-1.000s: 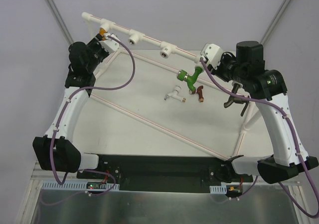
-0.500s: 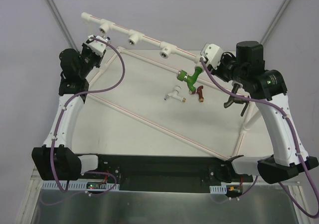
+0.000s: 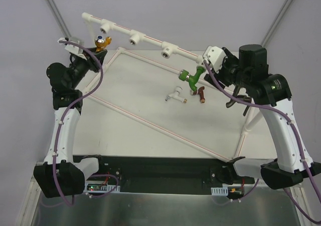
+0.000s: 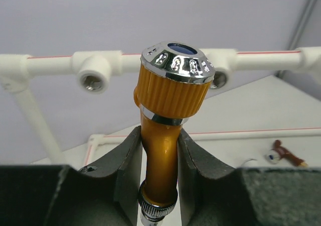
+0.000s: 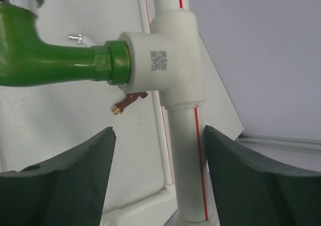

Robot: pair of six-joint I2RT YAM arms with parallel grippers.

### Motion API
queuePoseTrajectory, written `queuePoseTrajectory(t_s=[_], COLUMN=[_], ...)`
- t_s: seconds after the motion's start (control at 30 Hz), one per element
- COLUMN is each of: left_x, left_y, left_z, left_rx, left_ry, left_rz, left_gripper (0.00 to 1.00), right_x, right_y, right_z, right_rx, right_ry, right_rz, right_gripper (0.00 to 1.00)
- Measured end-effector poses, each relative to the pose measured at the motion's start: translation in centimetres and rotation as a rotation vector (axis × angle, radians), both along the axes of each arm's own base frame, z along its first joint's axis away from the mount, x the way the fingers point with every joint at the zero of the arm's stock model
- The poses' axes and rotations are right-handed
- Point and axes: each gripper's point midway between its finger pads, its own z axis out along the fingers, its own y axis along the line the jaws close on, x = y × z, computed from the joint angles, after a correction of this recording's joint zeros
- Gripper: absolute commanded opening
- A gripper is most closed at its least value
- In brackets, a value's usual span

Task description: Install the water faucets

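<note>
My left gripper point(image 4: 159, 186) is shut on the body of the orange-gold faucet point(image 4: 161, 155), whose chrome-capped knob points up. In the top view this faucet point(image 3: 102, 43) hangs just below the leftmost tee socket point(image 3: 105, 26) of the white pipe frame point(image 3: 150, 39). The green faucet point(image 5: 50, 60) is seated in the right-hand tee point(image 5: 170, 60). My right gripper point(image 5: 159, 129) stands open around the pipe point(image 5: 188, 165) below that tee, with a gap on one side only. A white faucet point(image 3: 175, 94) and a dark red faucet point(image 3: 201, 93) lie on the table.
Two more open tee sockets point(image 3: 134, 37) point(image 3: 168, 49) sit along the raised rail. The frame's lower pipes point(image 3: 165, 133) run diagonally across the white table. A dark grey tap-shaped piece point(image 3: 232, 104) lies by the right arm. Grey walls close off the back.
The left arm swung out to the left and turned, bringing the orange-gold faucet upright below the first socket. The right gripper opened off the pipe it was shut on.
</note>
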Motion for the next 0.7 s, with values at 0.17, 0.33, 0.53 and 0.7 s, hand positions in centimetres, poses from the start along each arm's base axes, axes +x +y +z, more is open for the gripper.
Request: queuePoseTrajectory(t_s=[0.17,0.33,0.53,0.7], left_x=[-3.0,-6.1,-11.0,-14.4], left_y=[-3.2,-7.2,-13.7,-16.9], left_z=[2.0,3.2,4.3,4.9], left_rx=[-0.173,-0.262,-0.294,-0.305], left_ry=[-0.004,0.022,0.06,0.078], left_rz=[-0.196,-0.398,-0.698,-0.88], left_gripper=[0.0,0.0,0.0,0.0], right_x=[-2.7,-6.5,-9.6,-9.5], right_y=[0.8,1.7,4.4,7.2], right_z=[2.0,5.6,8.0,7.3], right_rx=[0.089,0.208,0.322,0.382], right_ry=[-0.031,-0.122,-0.14,-0.053], right_rz=[0.062,0.171,0.372,0.495], right_gripper=[0.91,0.92,0.91,0.89])
